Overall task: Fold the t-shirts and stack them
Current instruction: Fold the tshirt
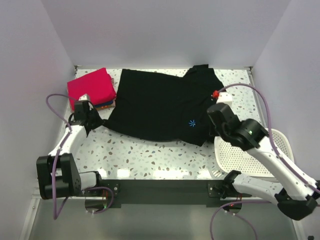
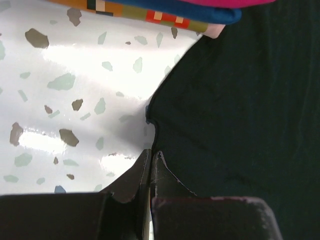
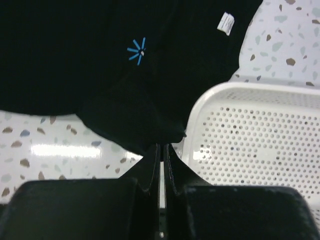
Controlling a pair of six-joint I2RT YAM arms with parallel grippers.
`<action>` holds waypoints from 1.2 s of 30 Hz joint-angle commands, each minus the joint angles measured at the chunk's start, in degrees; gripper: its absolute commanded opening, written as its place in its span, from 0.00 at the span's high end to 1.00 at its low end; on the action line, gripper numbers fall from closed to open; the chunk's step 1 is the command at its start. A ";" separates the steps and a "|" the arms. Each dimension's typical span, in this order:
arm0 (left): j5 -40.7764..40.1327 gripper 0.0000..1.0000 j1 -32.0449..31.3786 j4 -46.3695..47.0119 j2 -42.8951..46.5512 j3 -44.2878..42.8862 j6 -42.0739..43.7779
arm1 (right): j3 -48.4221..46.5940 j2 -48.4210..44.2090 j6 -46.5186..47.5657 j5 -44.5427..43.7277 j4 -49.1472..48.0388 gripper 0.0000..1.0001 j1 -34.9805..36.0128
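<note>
**Black shirt spread flat, both pincers closed at its near edge**

We see the black short-sleeved cotton t-shirt point(image 1: 155, 105) lying spread open across the middle of the speckled white terrazzo table point(image 1: 150, 157), its collar toward the right. The small light-blue star-like chest mark point(image 3: 136, 51) faces up, and a white sewn label point(image 3: 226, 22) shows near the right edge.

At the table's far left corner we find the bright pinkish-red folded t-shirt point(image 1: 90, 87) on top of a pile. The coloured folded shirts point(image 2: 165, 17) lie beneath it, just beside the black shirt's left side.

The left gripper point(image 2: 151, 156) sits at the black shirt's near left corner, its jaws pressed together against the hem. The right gripper point(image 3: 162, 147) is closed likewise at the near right corner. Both appear to have cloth pinched.

The white perforated plastic basket point(image 3: 260, 140) sits just right of that corner.
</note>
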State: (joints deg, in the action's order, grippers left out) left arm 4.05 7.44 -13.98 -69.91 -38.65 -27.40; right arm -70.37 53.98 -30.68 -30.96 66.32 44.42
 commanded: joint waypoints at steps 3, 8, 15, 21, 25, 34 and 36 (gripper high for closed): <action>0.52 1.00 -0.15 1.76 -7.15 -8.09 2.43 | 0.23 9.46 10.09 3.96 -17.96 1.00 -10.90; 2.53 1.00 -0.15 2.03 -12.87 -13.45 2.79 | -0.56 17.03 14.59 10.65 -23.16 1.00 -17.35; 4.29 1.00 -1.11 0.45 -20.43 -20.93 3.66 | -5.04 25.99 18.98 15.14 -26.42 1.00 -25.16; 4.65 1.00 -2.69 -2.19 -25.53 -27.08 5.16 | -11.27 32.85 21.97 16.98 -26.25 1.00 -30.52; 3.33 1.00 -4.01 -3.69 -27.64 -30.16 5.78 | -13.03 35.76 23.03 18.39 -26.16 1.00 -33.78; 0.52 1.00 -5.42 -6.41 -32.22 -36.40 6.39 | -16.11 42.43 23.73 19.53 -27.04 1.00 -37.83; 0.25 1.00 -5.33 -6.76 -33.35 -37.72 6.48 | -17.51 43.84 23.82 19.71 -26.86 1.00 -38.45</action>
State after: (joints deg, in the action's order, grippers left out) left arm 5.96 2.17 -19.97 -102.17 -72.69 -22.70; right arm -83.72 96.53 -8.29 -12.16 41.15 6.87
